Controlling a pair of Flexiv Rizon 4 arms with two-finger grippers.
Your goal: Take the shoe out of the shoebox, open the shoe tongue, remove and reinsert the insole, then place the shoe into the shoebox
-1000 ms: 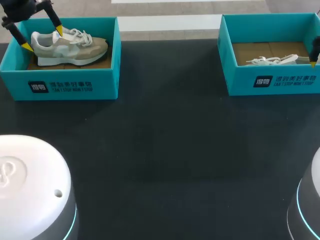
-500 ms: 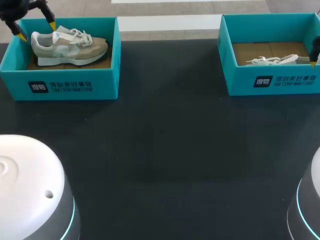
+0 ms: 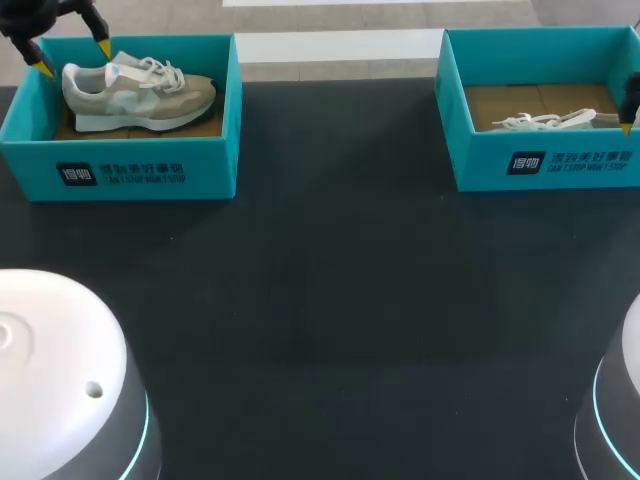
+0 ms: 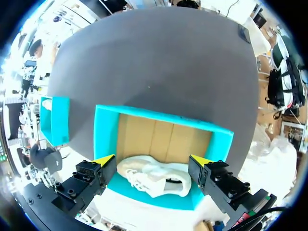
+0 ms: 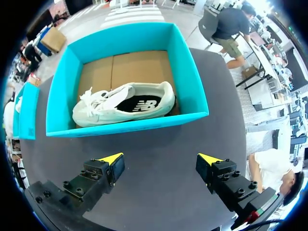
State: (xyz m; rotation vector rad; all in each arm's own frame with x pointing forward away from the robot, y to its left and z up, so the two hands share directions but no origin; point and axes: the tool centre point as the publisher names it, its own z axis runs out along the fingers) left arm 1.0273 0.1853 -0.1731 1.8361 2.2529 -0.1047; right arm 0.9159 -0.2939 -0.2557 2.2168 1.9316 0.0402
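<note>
The left gripper (image 3: 73, 57) sits in the upper left corner of the head view with its yellow-tipped fingers spread wide and holding nothing; one tip is over the outer end wall of the left shoebox (image 3: 130, 170), the other above the heel end of the left shoe (image 3: 140, 92). In the left wrist view the same gripper (image 4: 153, 161) has this shoe (image 4: 154, 180) below and between its parted fingers, with no contact visible; the box wall (image 4: 106, 134) shows beside one finger.

The left shoe is a beige and grey trainer with a white sole and white laces; it stands upright on its sole on the brown card floor of the teal box, toe toward the middle of the frame.

The right gripper (image 3: 630, 112) is at the right edge, upper right, only partly in view; in the right wrist view its fingers (image 5: 160, 159) are wide apart and empty, over the dark table (image 3: 350, 300), short of the right shoebox (image 5: 130, 124). That teal box (image 3: 540, 160) holds the right shoe (image 5: 122, 109), ahead of the gripper; it is white, stands upright on its sole, and its opening shows a dark insole; its laces trail loose (image 3: 550, 121).
</note>
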